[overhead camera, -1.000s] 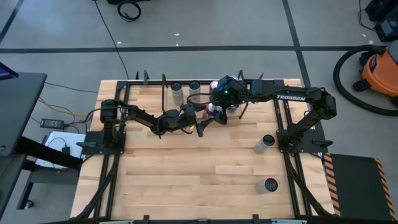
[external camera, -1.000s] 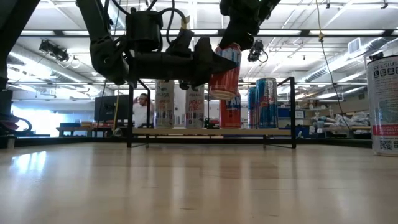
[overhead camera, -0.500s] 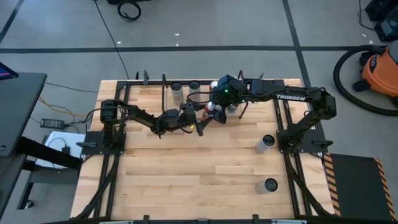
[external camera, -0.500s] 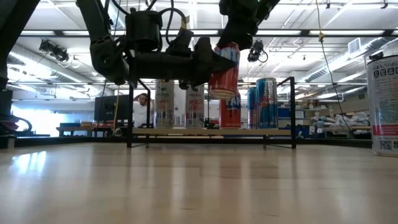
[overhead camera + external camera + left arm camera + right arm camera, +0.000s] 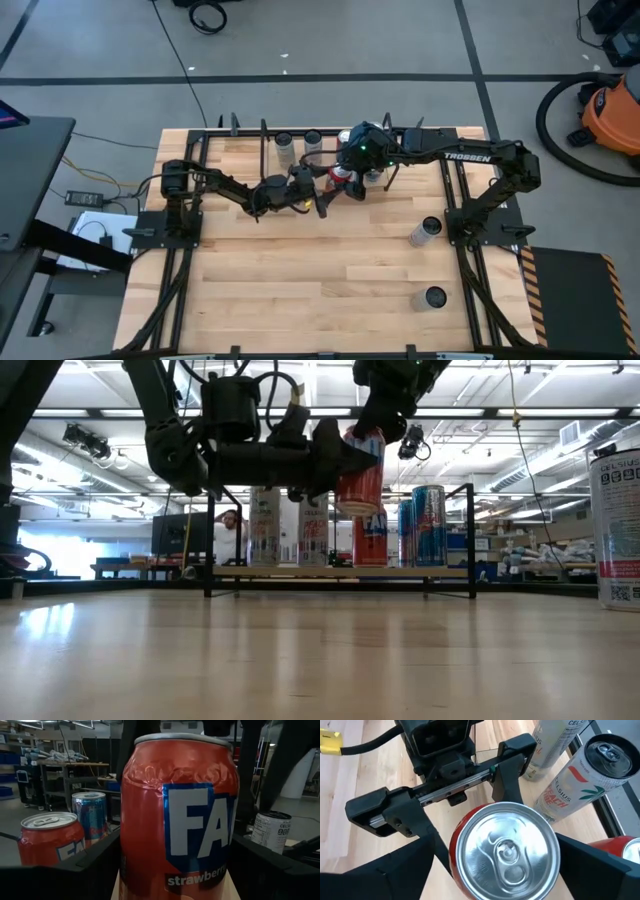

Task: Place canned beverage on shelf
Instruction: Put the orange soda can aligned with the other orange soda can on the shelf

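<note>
Red Fanta can [image 5: 362, 472] held in air just in front of shelf [image 5: 340, 571]. L gripper [image 5: 465, 805] pinching its sides; R gripper [image 5: 352, 172] above, jaws spread wide around the top. I reckon thin wall, dents easily, slick; grip mid-body, light squeeze

Left gripper [image 5: 322, 199] reached toward table centre, fingers clamped. Right gripper [image 5: 345, 178] poised directly above it, pointed down, fingers [image 5: 405, 865] spread wide, touching nothing.

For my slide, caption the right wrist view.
Red can between left gripper and open right gripper, beside shelved cans.
</note>
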Available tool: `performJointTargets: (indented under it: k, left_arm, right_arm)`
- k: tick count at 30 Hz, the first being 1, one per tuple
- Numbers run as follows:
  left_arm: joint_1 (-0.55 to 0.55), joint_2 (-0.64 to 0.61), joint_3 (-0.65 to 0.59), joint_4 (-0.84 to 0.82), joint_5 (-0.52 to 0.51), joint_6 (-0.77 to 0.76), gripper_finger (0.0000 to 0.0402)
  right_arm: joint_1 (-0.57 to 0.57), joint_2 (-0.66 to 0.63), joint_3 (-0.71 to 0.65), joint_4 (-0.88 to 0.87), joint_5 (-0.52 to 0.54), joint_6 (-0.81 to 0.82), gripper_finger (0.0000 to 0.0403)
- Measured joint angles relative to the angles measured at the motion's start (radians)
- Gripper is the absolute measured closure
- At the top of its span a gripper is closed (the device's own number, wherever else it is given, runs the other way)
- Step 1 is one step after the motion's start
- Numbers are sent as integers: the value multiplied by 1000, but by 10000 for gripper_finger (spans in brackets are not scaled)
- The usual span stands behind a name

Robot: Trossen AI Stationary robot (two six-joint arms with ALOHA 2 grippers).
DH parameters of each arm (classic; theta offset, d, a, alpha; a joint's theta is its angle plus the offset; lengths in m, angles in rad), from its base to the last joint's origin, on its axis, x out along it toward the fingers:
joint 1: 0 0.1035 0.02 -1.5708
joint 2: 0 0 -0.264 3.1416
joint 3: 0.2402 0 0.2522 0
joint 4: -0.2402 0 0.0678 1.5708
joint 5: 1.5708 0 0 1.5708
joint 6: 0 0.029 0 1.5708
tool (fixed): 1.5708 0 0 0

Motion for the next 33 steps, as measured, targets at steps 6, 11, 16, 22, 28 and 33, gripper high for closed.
performJointTargets:
  k: [6,11,16,22,28,33]
  left_arm:
    - [0,-1,0,15,0,1,88]
    - [0,-1,0,37,-1,-4,88]
    - [2,-1,35,6,7,-15,88]
    - [1,-1,71,-58,36,-18,88]
    - [0,-1,72,-64,39,-14,88]
    - [0,-1,72,-64,38,-16,88]
  right_arm:
    - [0,0,0,-7,0,21,14]
    - [0,4,0,-4,20,20,18]
    - [1,4,0,-3,64,40,20]
    - [2,4,0,-27,68,38,55]
    - [2,4,0,-33,68,37,93]
    - [1,4,0,-34,59,37,93]
